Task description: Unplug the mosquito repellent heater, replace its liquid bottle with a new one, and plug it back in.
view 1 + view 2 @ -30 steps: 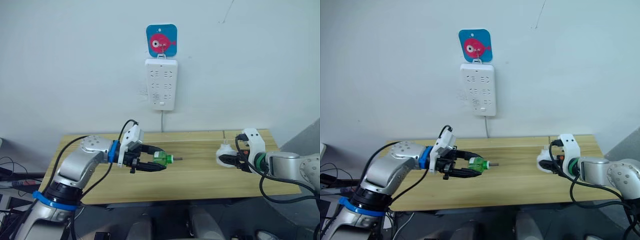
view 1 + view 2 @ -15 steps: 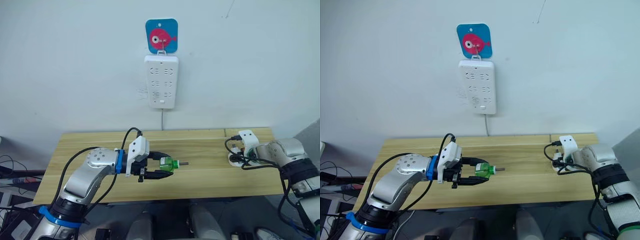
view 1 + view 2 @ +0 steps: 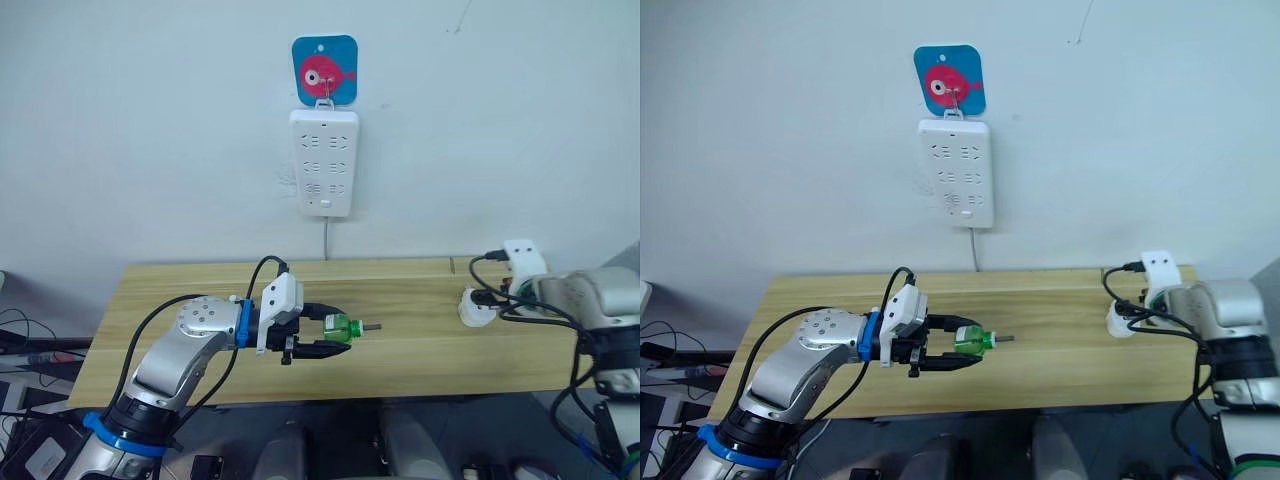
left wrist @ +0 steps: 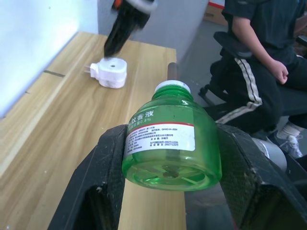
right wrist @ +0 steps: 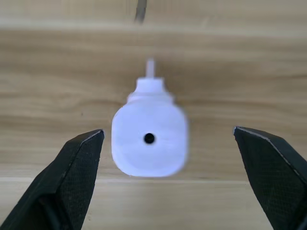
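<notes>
I counted one mosquito repellent heater (image 5: 149,139), white, on the table (image 3: 400,345). One green liquid bottle (image 4: 171,144), with one wick sticking out of its cap. One wooden table. One white power strip (image 3: 324,163) on the wall, and above it one blue fish hook (image 3: 325,71). Two grippers: the left gripper (image 3: 327,335) and the right gripper (image 5: 175,179), two black fingers on each. One person (image 4: 266,52) sat off past the table's end in the left wrist view.
</notes>
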Robot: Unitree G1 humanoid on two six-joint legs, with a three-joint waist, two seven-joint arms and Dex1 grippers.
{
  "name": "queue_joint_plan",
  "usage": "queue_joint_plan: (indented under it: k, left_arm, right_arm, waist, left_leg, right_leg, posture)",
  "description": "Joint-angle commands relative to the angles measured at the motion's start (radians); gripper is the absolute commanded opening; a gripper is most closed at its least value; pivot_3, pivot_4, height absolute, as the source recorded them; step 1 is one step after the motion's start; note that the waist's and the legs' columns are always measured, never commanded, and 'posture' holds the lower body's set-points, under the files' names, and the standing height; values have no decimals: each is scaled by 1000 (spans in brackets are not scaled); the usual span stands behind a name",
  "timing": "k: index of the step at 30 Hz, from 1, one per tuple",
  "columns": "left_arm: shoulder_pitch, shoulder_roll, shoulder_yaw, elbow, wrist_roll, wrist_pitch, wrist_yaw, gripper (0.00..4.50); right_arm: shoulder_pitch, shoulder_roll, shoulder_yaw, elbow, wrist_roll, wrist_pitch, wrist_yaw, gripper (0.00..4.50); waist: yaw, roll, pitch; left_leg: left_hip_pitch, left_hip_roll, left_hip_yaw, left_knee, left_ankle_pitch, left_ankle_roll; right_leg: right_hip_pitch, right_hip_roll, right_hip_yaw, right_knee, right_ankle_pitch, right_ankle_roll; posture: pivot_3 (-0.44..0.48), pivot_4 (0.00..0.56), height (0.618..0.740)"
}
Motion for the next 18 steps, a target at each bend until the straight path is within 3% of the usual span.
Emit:
queue_joint_plan:
  k: [1, 5, 10, 13, 18]
  left_arm:
    - [-9, -59, 51, -10, -26, -54, 52, 2322]
    - [-13, -140, 86, -11, -19, -98, 143, 2322]
    - [-23, -233, 98, -20, -7, -133, 240, 2322]
    - [-30, -276, 84, -12, 17, -165, 281, 2322]
    - [-42, -322, 62, 14, 51, -205, 323, 2322]
  right_arm:
    - [64, 35, -185, -340, 153, 124, 90, 4500]
    - [144, 118, -273, -550, 241, 122, 136, 4500]
    - [212, 414, -390, -683, 418, 25, 124, 4500]
    - [248, 608, -374, -690, 567, -36, 25, 4500]
    - [253, 720, -252, -640, 623, -124, -128, 4500]
  waist:
    - [-2, 0, 0]
    - [-6, 0, -1]
    - [-15, 0, -3]
    - [-29, 0, -4]
    - [-51, 0, -7]
  left_leg:
    - [1, 0, 0, 0, 0, 0]
    - [1, 2, 1, 0, 0, 0]
    - [2, 1, 4, 1, 0, 0]
    - [2, 1, 4, 1, 0, 0]
    - [2, -1, 6, 1, 0, 0]
  right_leg:
    - [0, 0, 0, 0, 0, 0]
    - [1, 0, 0, 0, 0, 0]
    - [1, 2, 2, 0, 0, 1]
    - [1, 2, 3, 1, 1, 1]
    - [1, 1, 4, 0, 2, 4]
  posture:
    - [-160, 182, 733]
    - [-196, 167, 733]
    - [-228, 149, 733]
    - [-237, 141, 733]
    - [-233, 131, 733]
